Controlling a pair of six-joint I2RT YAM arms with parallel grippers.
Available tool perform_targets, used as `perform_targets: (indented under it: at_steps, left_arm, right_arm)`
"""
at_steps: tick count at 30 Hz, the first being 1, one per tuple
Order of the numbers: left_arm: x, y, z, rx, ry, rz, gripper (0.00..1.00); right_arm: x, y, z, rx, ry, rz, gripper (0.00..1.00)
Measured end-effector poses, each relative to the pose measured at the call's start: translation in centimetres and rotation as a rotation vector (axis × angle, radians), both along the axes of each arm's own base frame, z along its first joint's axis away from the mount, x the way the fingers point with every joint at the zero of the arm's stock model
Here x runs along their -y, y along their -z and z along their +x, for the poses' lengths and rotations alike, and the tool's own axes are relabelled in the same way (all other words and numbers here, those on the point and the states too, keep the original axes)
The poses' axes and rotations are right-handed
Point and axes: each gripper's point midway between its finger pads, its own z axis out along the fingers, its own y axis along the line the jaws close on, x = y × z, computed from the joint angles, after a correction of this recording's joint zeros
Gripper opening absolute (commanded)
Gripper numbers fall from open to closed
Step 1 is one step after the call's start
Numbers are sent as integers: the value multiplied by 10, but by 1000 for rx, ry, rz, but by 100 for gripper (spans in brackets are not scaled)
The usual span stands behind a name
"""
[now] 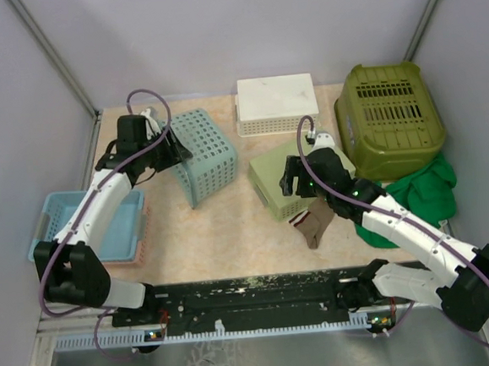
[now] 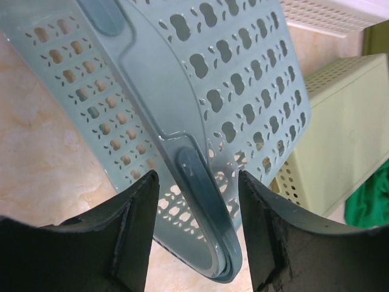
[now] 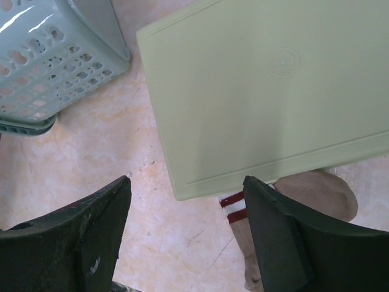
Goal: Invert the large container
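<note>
The teal perforated basket [image 1: 204, 156] lies tipped on its side at the table's back left, its opening toward my left arm. In the left wrist view its dark rim [image 2: 200, 182] runs between my fingers. My left gripper [image 1: 170, 151] [image 2: 197, 182] is open, one jaw on each side of that rim with gaps on both sides. My right gripper [image 1: 293, 179] [image 3: 187, 188] is open and empty, hovering over the near corner of a pale green upside-down box [image 1: 274, 176] [image 3: 267, 91]. The teal basket's corner also shows in the right wrist view [image 3: 42, 73].
An olive basket [image 1: 389, 116] sits upside down at the back right, by a green cloth [image 1: 423, 190]. A white basket [image 1: 276, 104] stands at the back. A light blue bin [image 1: 121, 231] is at the left. A tan sock [image 1: 315, 224] [image 3: 316, 194] lies under the box's near edge.
</note>
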Motion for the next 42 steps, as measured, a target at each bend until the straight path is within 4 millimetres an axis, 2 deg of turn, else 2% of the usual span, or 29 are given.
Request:
perform_targets:
  at_steps: [4,8,11,12,15,19,24,28,33,42]
  left_arm:
    - [5,9,-3,-28,-28,83,43]
    - [3,5,-2,-22,-57,120,23]
    - [1,5,-2,-21,-63,129,3]
    - [1,5,-1,-20,-65,128,0]
    - [4,4,-1,-19,-51,116,0]
    - [19,-2,0,-2,34,32,0]
    - [39,-12,-4,21,173,-142,0]
    - [43,-26,-4,42,240,-299,0]
    - [31,-35,3,63,271,-495,0]
    - [-18,-4,15,-25,210,-734,0]
  right_arm:
    - [-1,0,-1,-4,-7,4,75]
    - [-3,0,-2,-7,-13,7,75]
    - [-3,1,-2,-8,-14,8,74]
    - [-3,1,-2,-8,-14,8,74]
    - [-3,1,-2,-9,-13,9,74]
    - [-1,3,-4,-10,-13,8,74]
    - [-1,5,-4,-16,-15,6,74]
    - [-1,5,-4,-17,-13,7,74]
    - [3,6,-3,-18,10,-5,74]
    - [8,4,-2,-13,49,-1,74]
